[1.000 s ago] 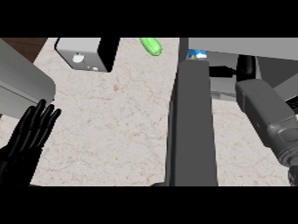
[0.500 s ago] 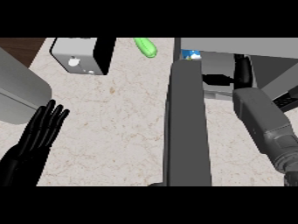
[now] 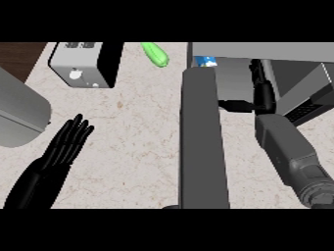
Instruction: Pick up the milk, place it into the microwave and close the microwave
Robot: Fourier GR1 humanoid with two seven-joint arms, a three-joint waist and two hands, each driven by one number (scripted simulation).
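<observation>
Right hand (image 3: 262, 93) reaches inside the microwave (image 3: 299, 63), fingers partly visible; left hand (image 3: 66, 142) rests open.

Speckled beige counter (image 3: 137, 132). On it: toaster (image 3: 86, 63) at far left, green object (image 3: 155, 54) just right of toaster, microwave (image 3: 285, 68) at far right, door (image 3: 202, 137) swung open.

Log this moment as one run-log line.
right hand: inside microwave, fingers partly visible | left hand: open, resting over counter | milk: in microwave | door: open
</observation>
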